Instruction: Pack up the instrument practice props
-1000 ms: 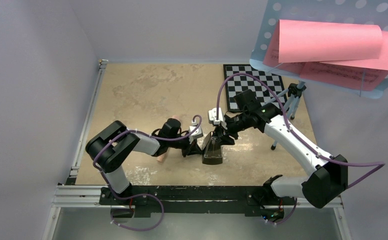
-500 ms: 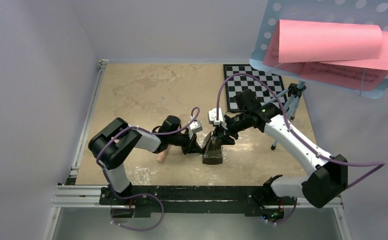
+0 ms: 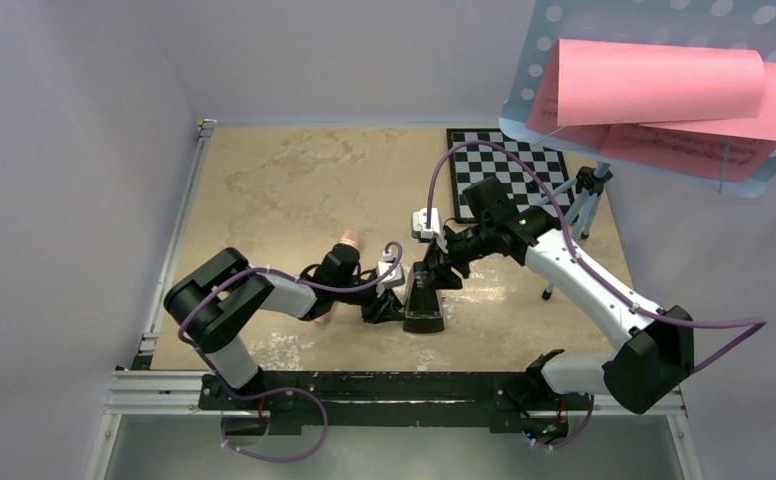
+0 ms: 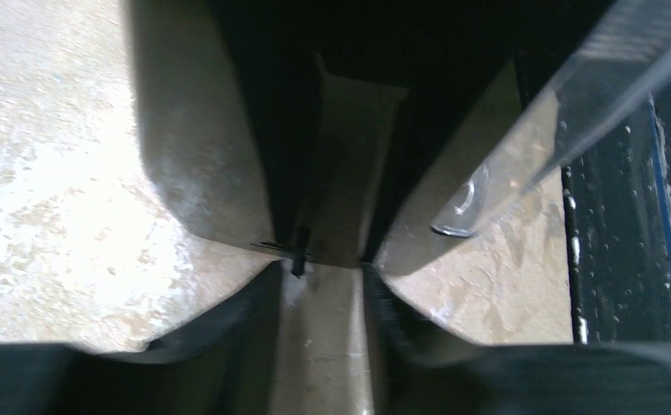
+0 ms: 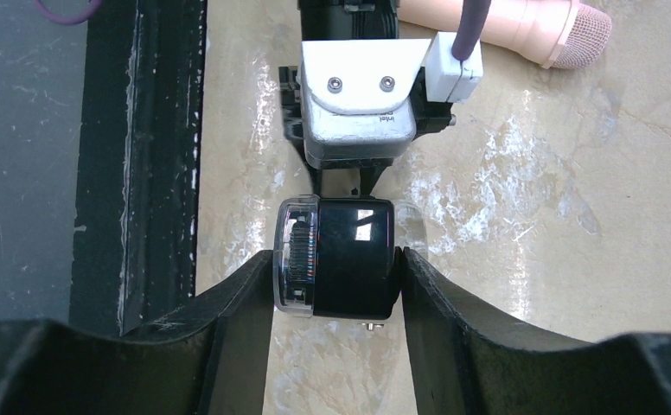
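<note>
The black pyramid-shaped metronome point(image 3: 424, 308) with its clear front cover stands on the table near the front edge. My right gripper point(image 3: 432, 283) is shut on its top point(image 5: 336, 268), one finger on each side. From the left, my left gripper point(image 3: 396, 305) sits low against the metronome's base point(image 4: 341, 95); its jaws are slightly open, with bare tabletop between them point(image 4: 323, 281). The peach-pink microphone point(image 3: 346, 241) lies under the left arm, mostly hidden; its end point(image 5: 522, 22) shows in the right wrist view. The light-blue music stand point(image 3: 664, 20) holds the pink sheet-music pages point(image 3: 654, 80) at the upper right.
The stand's tripod point(image 3: 586, 195) is planted at the table's right side, close behind the right arm. A black-and-white chessboard point(image 3: 509, 170) lies at the back right. The black mounting rail point(image 5: 142, 156) runs along the near edge, close to the metronome.
The left gripper's jaws have parted and it has moved slightly toward the near edge beside the metronome's base. The right gripper has shifted slightly left, still holding the metronome.
</note>
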Available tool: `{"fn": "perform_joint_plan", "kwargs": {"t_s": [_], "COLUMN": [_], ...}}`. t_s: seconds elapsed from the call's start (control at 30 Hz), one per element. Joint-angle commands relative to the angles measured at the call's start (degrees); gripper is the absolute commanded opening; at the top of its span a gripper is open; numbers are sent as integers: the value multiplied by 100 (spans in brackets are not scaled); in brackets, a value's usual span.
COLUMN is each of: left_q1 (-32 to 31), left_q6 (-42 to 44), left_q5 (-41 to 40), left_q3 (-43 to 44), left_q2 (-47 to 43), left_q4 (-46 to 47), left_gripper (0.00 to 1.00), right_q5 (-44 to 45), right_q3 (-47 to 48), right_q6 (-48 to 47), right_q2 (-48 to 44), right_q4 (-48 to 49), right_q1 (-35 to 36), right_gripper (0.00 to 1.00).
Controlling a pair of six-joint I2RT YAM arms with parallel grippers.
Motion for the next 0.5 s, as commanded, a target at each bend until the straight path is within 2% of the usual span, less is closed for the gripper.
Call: {"fn": "perform_joint_plan", "kwargs": {"t_s": [0.0,0.17,0.23,0.3,0.37,0.4,0.43,0.47], "left_q1": [-173,-49,-37,-13,69,126,212,232], "left_q6": [-55,213,605,959,1191,1221,1247,1415], "left_q5": [130,-220,-503,-843,-1012,-1048,-1015,-1157], "left_q3": [9,318,523,577,669,715,755,898], "left_q2": [-597,-1389,-1584,-1807,-2063,-2205,-2357,-2506], "left_q4": [93,-1324,-2136,-2523,-2949,-3094,-3141,-3323], "left_gripper": [54,74,77,80,85,90,97,99], "right_q5": [464,273,222,175,141,139,124,111], "right_q3": [-160,-47,44,194,363,431,504,565], "right_q6": [44,-787,-1105,-1338,-1384,-1375,-1366,-1296], "right_q2": [129,57,119,201,261,262,246,214], "right_q4": [-74,-659,-986,-1310,-1496,-1548,-1590,-1596], "right_q1": [6,6,7,4,3,-2,6,4], "right_gripper": [0,0,7,17,29,39,64,80]}}
